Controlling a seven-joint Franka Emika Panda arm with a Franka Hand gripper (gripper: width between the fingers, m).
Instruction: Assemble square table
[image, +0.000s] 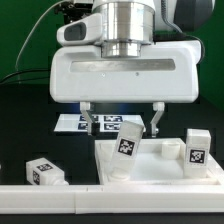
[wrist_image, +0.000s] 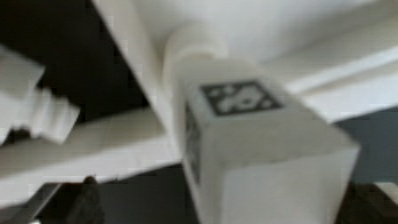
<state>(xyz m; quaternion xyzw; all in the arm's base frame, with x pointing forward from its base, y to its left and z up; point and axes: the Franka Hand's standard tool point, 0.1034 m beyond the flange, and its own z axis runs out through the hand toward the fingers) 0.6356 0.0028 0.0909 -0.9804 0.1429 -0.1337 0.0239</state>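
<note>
Wrist flange (image: 125, 25): bare silvery metal, brushed look, soft sheen.
Pincer (image: 122, 128): body of white moulded plastic, smooth, glossy highlights. Its fingers (image: 157, 120) are pale, with dark, matt tips.
Leg (image: 126, 152), 6 o'clock of the pincer: white plastic, smooth, dull satin; tag printed flat black-on-white, no shine.
Worktop (image: 25, 130): black, matt.
Rail (image: 60, 198): white, smooth, slight gloss.
Marker board (image: 100, 122): thin, white, matt.

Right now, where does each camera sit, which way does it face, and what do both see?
Exterior view: off the arm, in front of the table, facing the gripper head-on; it shows the white hand and both fingers above a tilted tagged leg.
Wrist view: on the wrist, looking down between the dark fingertips onto the tagged leg.
Shared: that leg and the gripper's fingers.
</note>
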